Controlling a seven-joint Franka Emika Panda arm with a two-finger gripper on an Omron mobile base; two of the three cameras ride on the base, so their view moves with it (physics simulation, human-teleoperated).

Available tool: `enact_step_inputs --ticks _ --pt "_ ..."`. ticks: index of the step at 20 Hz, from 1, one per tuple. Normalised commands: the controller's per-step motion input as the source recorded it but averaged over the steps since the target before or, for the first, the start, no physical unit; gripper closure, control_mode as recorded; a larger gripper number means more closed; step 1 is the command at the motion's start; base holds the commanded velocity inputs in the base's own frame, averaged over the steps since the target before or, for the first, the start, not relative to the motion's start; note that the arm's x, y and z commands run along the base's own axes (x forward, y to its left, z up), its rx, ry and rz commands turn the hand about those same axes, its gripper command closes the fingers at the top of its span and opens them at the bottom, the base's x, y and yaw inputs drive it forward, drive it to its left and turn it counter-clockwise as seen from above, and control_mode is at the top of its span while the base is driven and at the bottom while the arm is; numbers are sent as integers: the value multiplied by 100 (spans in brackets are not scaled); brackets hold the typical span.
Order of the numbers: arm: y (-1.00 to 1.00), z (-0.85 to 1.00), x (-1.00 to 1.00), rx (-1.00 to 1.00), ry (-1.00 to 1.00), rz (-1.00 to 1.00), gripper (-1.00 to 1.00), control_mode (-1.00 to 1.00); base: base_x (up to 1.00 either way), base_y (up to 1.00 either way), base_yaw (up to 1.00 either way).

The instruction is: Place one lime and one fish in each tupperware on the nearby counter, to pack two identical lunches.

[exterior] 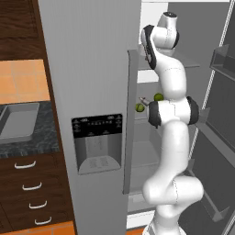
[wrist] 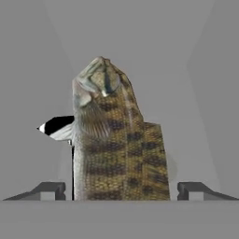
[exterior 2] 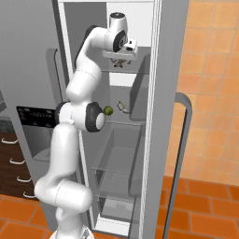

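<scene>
My gripper [wrist: 121, 191] reaches down into the open fridge over an upper shelf and stands open. A brownish speckled fish [wrist: 116, 144] lies between its two fingertips [wrist: 49, 190], with a small gap on each side. From the right base, the gripper [exterior 2: 120, 59] hangs just above that fish [exterior 2: 119, 64]. On the shelf below lie a second fish [exterior 2: 122, 107] and two limes [exterior 2: 108, 110]. The limes [exterior: 139, 107] [exterior: 158, 97] sit beside that fish [exterior: 143, 100]. One light-grey tupperware [exterior: 18, 120] rests on the dark counter [exterior: 43, 137] at the left.
The grey fridge door with the dispenser panel [exterior: 97, 142] stands between the counter and the open compartment. The other fridge door [exterior 2: 179, 154] hangs open on the right. Glass shelves and a clear drawer [exterior 2: 116, 154] fill the fridge below my arm.
</scene>
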Motion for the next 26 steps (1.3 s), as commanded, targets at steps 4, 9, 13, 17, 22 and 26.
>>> enact_step_inputs --ticks 4,9,13,17,22,26 --pt "25 -24 -9 0 -16 0 100 -100 0 0 0" --pt "20 -16 -31 0 -36 0 100 -100 0 0 0" --pt "1 -27 -1 6 -36 0 100 -100 0 0 0" --pt "-4 -25 -12 12 -49 0 100 -100 0 0 0" --pt "0 0 -59 3 -35 0 100 -100 0 0 0" --pt "0 4 -100 0 -29 -8 100 -100 0 0 0"
